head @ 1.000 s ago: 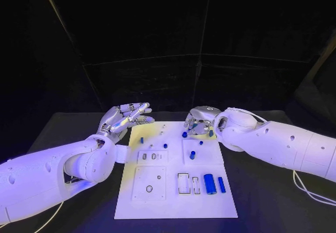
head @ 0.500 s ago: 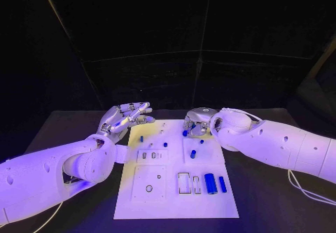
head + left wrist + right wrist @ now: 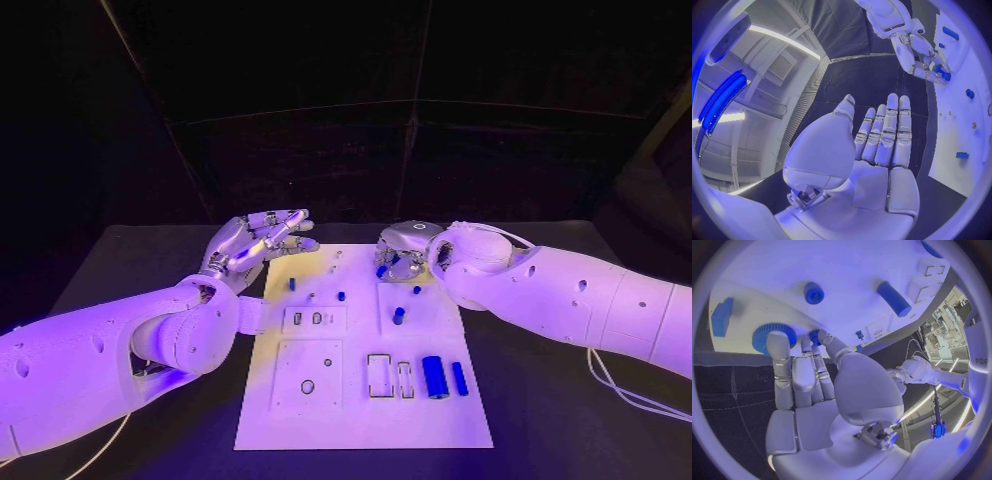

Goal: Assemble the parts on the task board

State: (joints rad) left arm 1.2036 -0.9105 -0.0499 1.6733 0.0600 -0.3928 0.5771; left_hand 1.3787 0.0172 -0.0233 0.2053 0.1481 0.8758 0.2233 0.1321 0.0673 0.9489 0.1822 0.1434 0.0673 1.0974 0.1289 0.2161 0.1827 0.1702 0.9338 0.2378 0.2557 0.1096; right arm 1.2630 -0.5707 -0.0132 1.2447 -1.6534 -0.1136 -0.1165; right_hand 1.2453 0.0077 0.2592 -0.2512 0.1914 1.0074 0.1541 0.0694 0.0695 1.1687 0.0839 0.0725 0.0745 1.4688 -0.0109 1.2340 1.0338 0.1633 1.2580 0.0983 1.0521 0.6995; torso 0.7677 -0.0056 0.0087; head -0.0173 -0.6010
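Parts lie scattered on the task board (image 3: 361, 420), which is seen in the head view in the middle of the black table (image 3: 130, 260). Two long blue cylinders (image 3: 433, 377) are laid side by side near the board's right edge, and about five smaller blue pieces (image 3: 397, 317) are counted farther up it. The left hand (image 3: 260, 243) is held raised beside the board's far left corner, its fingers apart and nothing in them. The right hand (image 3: 402, 250) is bent down over the far end of the board, fingertips at a small blue part (image 3: 382, 271).

From the left wrist, the left hand (image 3: 873, 150) is shown flat, its fingers straight and close together, empty; the right hand (image 3: 924, 60) is seen beyond it, curled over a blue piece (image 3: 943, 74).

From the right wrist, the right hand (image 3: 817, 385) is seen with its fingertips (image 3: 776, 340) pressed to a blue toothed wheel (image 3: 772, 335) and a small blue part (image 3: 814, 335) pinched by the thumb. About seven blue parts are counted there.
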